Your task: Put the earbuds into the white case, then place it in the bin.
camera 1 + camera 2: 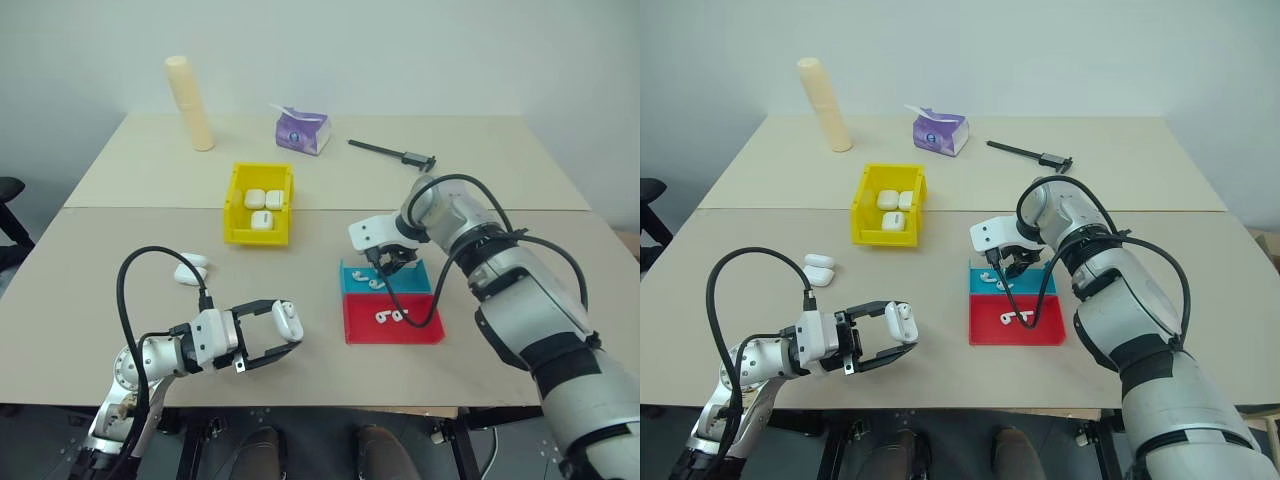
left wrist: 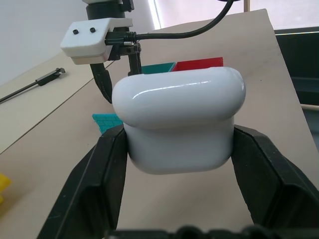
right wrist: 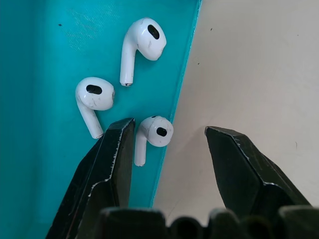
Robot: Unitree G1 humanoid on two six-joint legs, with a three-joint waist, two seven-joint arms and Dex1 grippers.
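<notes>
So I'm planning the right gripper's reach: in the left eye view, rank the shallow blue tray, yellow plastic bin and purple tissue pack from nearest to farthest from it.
1. Shallow blue tray, directly beneath the right gripper.
2. Yellow plastic bin, toward the robot's left.
3. Purple tissue pack, at the table's far side.

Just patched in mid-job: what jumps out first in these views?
The left hand, near the table's front edge, is shut on an open white case. The right hand points down over the blue tray, fingers apart around one earbud at the tray's edge, two more earbuds beside it. Further back, the yellow bin already holds three white cases.
</notes>
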